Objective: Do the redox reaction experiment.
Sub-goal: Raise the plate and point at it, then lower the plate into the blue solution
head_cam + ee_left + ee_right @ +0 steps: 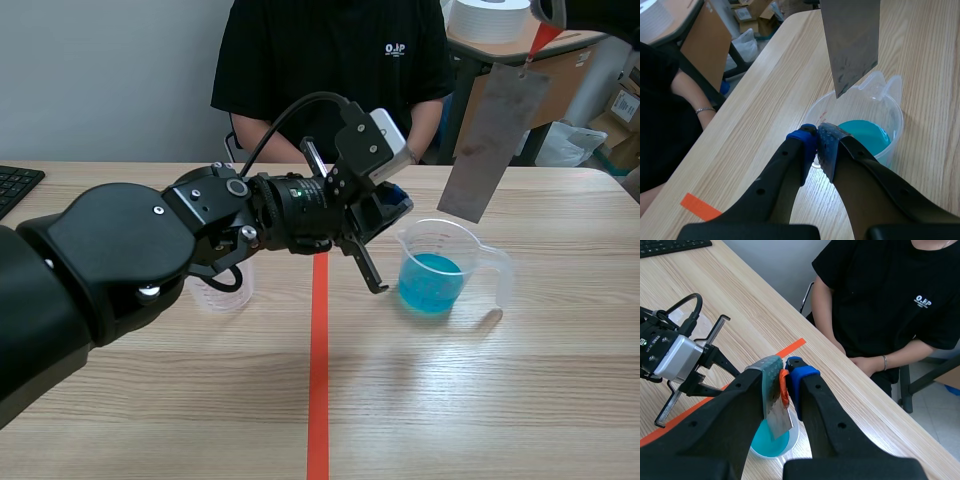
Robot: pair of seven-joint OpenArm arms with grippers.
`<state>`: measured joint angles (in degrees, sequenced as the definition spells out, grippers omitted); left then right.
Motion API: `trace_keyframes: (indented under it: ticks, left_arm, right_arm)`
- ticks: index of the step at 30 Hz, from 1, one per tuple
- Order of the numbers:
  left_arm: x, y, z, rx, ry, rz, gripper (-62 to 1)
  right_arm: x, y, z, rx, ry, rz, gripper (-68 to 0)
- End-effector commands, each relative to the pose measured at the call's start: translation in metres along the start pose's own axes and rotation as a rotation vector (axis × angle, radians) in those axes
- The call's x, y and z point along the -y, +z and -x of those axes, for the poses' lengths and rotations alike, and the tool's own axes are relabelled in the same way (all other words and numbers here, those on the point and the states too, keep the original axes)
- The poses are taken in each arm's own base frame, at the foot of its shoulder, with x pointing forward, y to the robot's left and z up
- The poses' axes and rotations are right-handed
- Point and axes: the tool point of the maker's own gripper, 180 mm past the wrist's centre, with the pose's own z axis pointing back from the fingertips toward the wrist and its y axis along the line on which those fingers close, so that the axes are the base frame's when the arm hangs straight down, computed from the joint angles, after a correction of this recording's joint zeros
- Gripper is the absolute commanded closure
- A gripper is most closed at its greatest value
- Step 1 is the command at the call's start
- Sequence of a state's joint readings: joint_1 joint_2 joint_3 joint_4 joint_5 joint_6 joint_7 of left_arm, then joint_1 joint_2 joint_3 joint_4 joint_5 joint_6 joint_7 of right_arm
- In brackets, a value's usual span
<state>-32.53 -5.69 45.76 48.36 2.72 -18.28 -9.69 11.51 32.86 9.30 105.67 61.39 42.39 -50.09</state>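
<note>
Nearest: left claw (pixel 817 135), fingers pressed together on nothing, low over the tabletop (pixel 480 400), just beside the clear beaker (pixel 455 262) of blue liquid (pixel 430 282) on its left side. Above it: grey metal strip (pixel 492 140), long axis near upright with a slight tilt, its lower end clear of the liquid near the beaker's far rim; the raised right claw (pixel 783 376) is clamped on the strip's upper end at a red tab (pixel 540 40). Judgement: the beaker lies below the right claw, so the dip calls for a near-straight descent by that arm; a seated person (pixel 330 60) is beyond.
</note>
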Motion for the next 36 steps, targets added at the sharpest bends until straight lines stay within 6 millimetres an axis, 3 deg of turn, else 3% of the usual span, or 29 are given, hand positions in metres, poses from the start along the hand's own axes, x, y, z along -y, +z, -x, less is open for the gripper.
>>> trace_keyframes:
  ticks: [1,28,32,36]
  left_arm:
    - [0.001,-0.006,-0.024,0.07,0.004,0.014,-4.9]
    - [0.003,-0.007,-0.026,0.076,0.022,0.023,-4.9]
    - [-0.001,0.003,-0.015,0.053,0.052,0.023,-4.9]
    - [-0.002,0.027,-0.007,0.046,0.055,0.013,-4.9]
  right_arm:
    - [0.001,0.004,-0.011,0.03,0.027,0.001,-1.7]
    - [0.002,0.004,-0.011,0.029,0.027,0.001,-1.7]
    - [0.002,0.004,-0.011,0.03,0.027,0.001,-1.7]
    - [0.002,0.004,-0.011,0.03,0.027,0.001,-1.7]
